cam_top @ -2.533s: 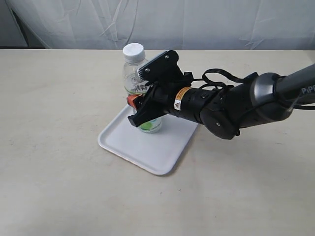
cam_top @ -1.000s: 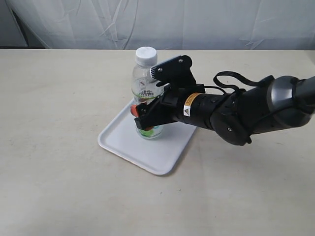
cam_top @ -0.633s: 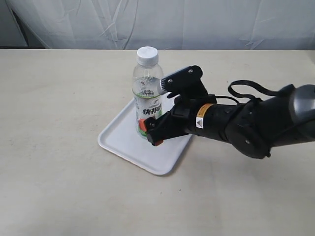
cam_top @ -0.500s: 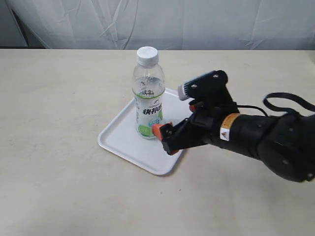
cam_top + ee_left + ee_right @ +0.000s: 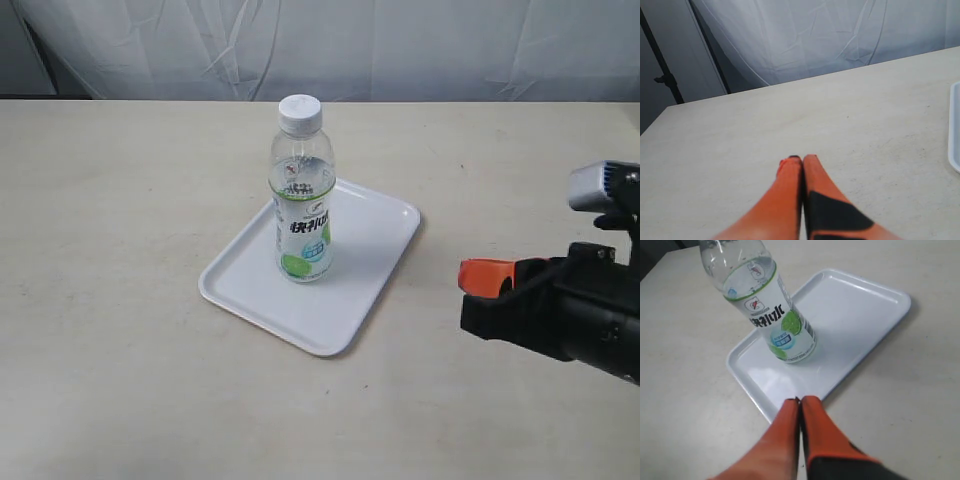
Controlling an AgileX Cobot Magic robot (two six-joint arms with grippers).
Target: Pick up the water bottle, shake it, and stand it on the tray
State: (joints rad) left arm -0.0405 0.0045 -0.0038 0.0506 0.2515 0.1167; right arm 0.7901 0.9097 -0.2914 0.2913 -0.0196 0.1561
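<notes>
Right gripper (image 5: 800, 401): 2 orange fingers pressed together tip to tip, nothing between them, high over the table (image 5: 120, 220). Left gripper (image 5: 801, 158): likewise closed and empty, above bare tabletop, with only a sliver of white rim off to one side. Ahead of the right fingertips and apart from them, the tray (image 5: 375, 225), white, lying flat. On the tray, straight ahead of the right gripper and past the near rim, the water bottle (image 5: 303, 205), upright, free of both grippers, label with green fruit picture facing the right gripper. On top, 1 white cap (image 5: 300, 108).
</notes>
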